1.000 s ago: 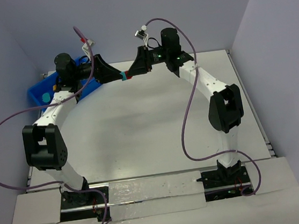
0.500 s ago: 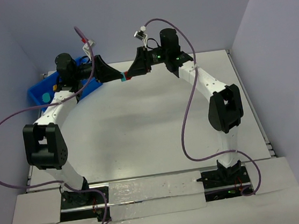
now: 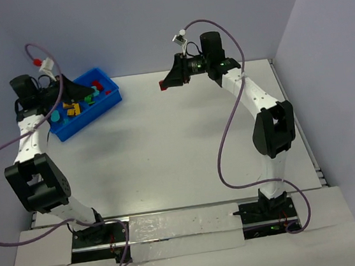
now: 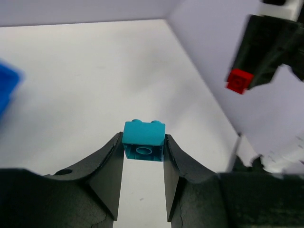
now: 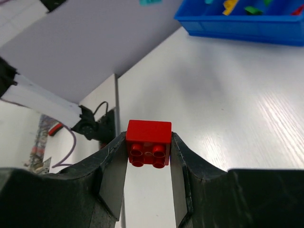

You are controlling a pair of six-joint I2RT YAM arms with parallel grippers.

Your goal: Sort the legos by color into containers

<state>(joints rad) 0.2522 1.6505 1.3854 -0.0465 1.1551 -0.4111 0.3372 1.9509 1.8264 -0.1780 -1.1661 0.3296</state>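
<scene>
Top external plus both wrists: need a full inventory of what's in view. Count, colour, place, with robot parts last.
table: one, white, under everything
bin: one, bright blue, far-left corner of the table
legos in bin: several, exact count unclear, yellow, red, teal and green, loose inside the bin
teal brick: one, teal, clamped between the left fingers, off the table
red brick: one, red, clamped between the right fingers, held above the far middle of the table
walls: pale lilac-grey, behind the table and at both sides
cables: two, purple, one looping along each arm
arms: two, white and black, bases at the near edge
left fingers: black, closed on the teal brick
right fingers: black, closed on the red brick
</scene>
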